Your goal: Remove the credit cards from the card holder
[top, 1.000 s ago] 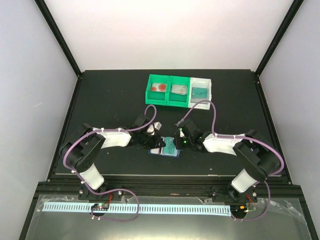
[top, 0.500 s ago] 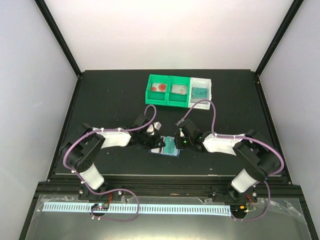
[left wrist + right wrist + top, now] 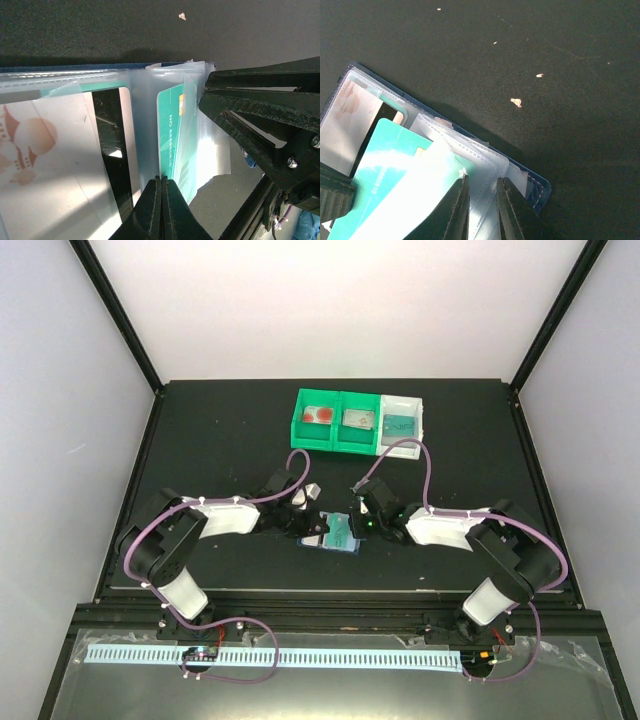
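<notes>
The card holder (image 3: 338, 537) lies open on the black table between both arms, its navy cover (image 3: 540, 188) under a fan of clear pockets. My left gripper (image 3: 164, 179) is shut on the near edge of a teal credit card (image 3: 172, 131), which sticks partly out of a pocket. In the leaf beside it sits a white card with reddish circles (image 3: 37, 150). My right gripper (image 3: 482, 183) is slightly open over the clear pocket leaves at the holder's other end, next to the teal card (image 3: 385, 150). Seen from above, the left gripper (image 3: 318, 531) and right gripper (image 3: 356, 526) flank the holder.
At the back stand a green tray (image 3: 298, 422) with two compartments and a white tray (image 3: 419, 417), each compartment holding a card. Small pale crumbs (image 3: 516, 102) dot the table. The table's raised black border runs close behind the arm bases.
The left wrist has shifted slightly to the left. The holder and the right arm have not visibly moved.
</notes>
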Controlling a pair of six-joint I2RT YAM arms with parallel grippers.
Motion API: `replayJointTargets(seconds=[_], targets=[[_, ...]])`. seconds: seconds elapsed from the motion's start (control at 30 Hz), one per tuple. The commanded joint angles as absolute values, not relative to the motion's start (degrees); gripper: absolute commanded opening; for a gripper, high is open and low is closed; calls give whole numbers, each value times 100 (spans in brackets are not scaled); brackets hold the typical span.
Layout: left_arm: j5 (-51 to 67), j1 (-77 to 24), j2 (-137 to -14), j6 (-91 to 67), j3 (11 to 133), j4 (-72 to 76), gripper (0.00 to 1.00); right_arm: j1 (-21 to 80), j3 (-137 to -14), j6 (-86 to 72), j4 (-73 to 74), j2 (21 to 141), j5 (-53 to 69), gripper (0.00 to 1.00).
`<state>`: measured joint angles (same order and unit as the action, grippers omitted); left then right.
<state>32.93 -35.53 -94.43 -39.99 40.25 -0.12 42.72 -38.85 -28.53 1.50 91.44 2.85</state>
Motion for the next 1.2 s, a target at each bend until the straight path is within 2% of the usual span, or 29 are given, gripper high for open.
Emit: replayJointTargets(seconds=[0.0,0.77,1.17], targets=[[3111,-3472,-9284,-3982,3999,-256,2,4215,-3657,-2717,739,9230,-333,18],[3277,-3392,-9043,-3656,4371,-906,2,4211,-3539,-2681,570,9036,-75,16],[2500,-3343,-8718,-3327,4721,-1881,1,4219,-3405,-2660,557,8681,-134,16]])
